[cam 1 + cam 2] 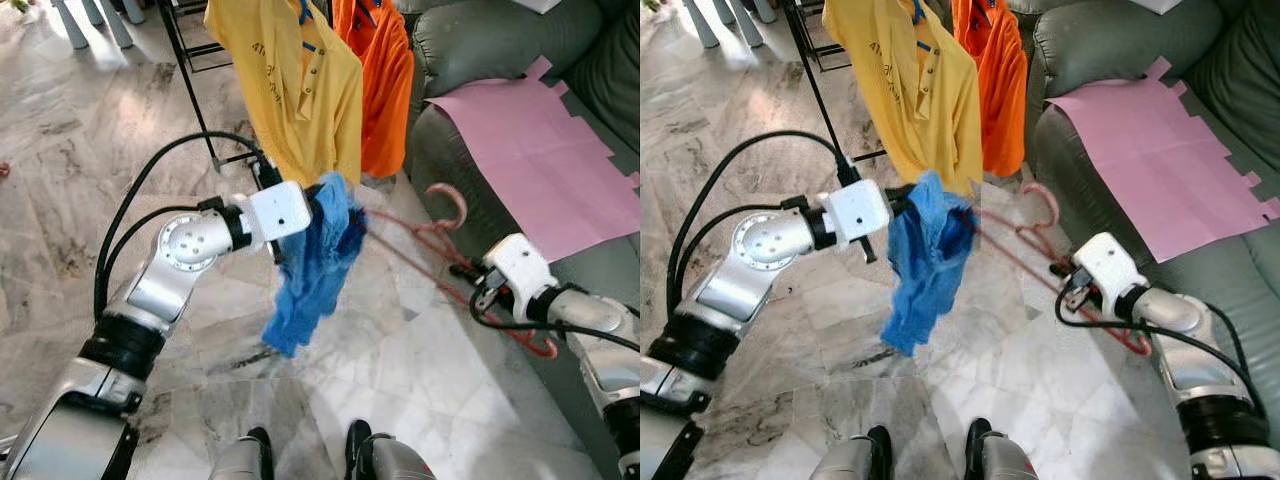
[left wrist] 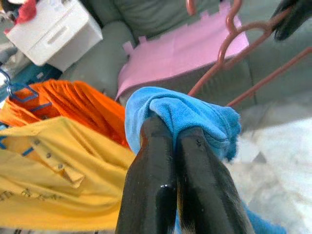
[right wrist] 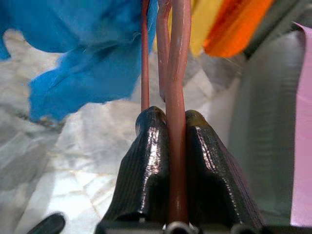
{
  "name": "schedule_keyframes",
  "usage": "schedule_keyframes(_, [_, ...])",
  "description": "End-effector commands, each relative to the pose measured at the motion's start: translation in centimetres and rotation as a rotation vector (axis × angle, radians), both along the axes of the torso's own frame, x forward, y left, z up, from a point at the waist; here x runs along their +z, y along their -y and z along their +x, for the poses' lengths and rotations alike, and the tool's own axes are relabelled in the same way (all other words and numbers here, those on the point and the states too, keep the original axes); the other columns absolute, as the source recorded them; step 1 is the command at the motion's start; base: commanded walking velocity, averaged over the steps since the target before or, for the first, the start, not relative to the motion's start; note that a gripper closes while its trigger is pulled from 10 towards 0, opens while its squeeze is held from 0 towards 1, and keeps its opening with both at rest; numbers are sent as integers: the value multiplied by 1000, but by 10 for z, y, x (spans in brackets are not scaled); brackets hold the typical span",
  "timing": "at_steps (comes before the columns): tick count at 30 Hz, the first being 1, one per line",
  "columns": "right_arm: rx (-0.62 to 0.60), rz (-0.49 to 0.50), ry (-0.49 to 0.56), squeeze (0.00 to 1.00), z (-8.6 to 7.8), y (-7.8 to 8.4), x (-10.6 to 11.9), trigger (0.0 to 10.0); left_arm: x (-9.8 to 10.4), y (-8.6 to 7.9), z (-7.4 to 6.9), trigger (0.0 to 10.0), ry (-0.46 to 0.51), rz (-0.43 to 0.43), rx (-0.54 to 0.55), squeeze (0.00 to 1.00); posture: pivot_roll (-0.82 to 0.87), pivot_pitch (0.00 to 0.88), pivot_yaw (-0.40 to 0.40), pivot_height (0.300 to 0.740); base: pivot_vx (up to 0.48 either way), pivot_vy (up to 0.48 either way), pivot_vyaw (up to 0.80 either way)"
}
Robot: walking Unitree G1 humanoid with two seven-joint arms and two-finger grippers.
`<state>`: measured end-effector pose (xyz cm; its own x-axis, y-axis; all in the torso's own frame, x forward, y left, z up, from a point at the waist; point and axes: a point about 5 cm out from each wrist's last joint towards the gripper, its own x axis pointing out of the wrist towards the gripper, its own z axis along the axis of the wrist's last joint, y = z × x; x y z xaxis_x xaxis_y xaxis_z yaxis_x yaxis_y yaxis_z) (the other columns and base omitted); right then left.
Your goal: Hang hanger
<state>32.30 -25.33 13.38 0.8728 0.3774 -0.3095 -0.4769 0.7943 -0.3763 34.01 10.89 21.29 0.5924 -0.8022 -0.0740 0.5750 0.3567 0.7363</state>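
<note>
A blue cloth garment hangs in mid-air over the marble floor, pinched at its top by my left gripper, which is shut on it. A thin pink-red hanger runs from the blue garment toward the right, its hook curling up near the sofa. My right gripper is shut on the hanger's wire, and in the right wrist view the wire sits squeezed between both fingers. In the left wrist view the blue cloth wraps over the fingertips.
A yellow polo shirt and an orange shirt hang on a black rack just behind the blue garment. A grey-green sofa with a pink sheet stands at the right. My feet stand on marble floor.
</note>
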Motion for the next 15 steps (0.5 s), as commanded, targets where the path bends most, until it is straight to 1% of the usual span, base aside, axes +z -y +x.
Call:
schedule_keyframes(1, [-31,30,12,0,-1,3,-1,10000,10,6,-5,10000,42,-36,-29,0,-30,269,5,740,0,0,0])
schedule_keyframes(4, [0,46,16,0,-1,-2,-1,10000,11,12,-6,10000,66,-48,-36,0,-30,269,5,740,0,0,0])
schedule_keyframes(6, [59,65,-6,0,-3,-10,-4,10000,12,17,-4,10000,116,-45,-33,0,-35,269,4,740,0,0,0])
schedule_keyframes(8, [83,84,-19,0,-5,-13,-5,10000,12,20,-4,10000,136,-43,-35,0,-37,268,4,740,0,0,0])
schedule_keyframes(12, [172,106,-73,0,-14,-19,-9,10000,8,26,-4,10000,165,-3,-55,0,-41,269,5,740,0,0,0])
schedule_keyframes(13, [206,115,-97,0,-17,-21,-11,10000,5,28,-4,10000,184,30,-66,0,-41,269,5,740,0,0,0])
schedule_keyframes(15, [223,118,-109,0,-20,-22,-11,10000,3,28,-4,10000,196,52,-72,0,-42,270,6,740,0,0,0])
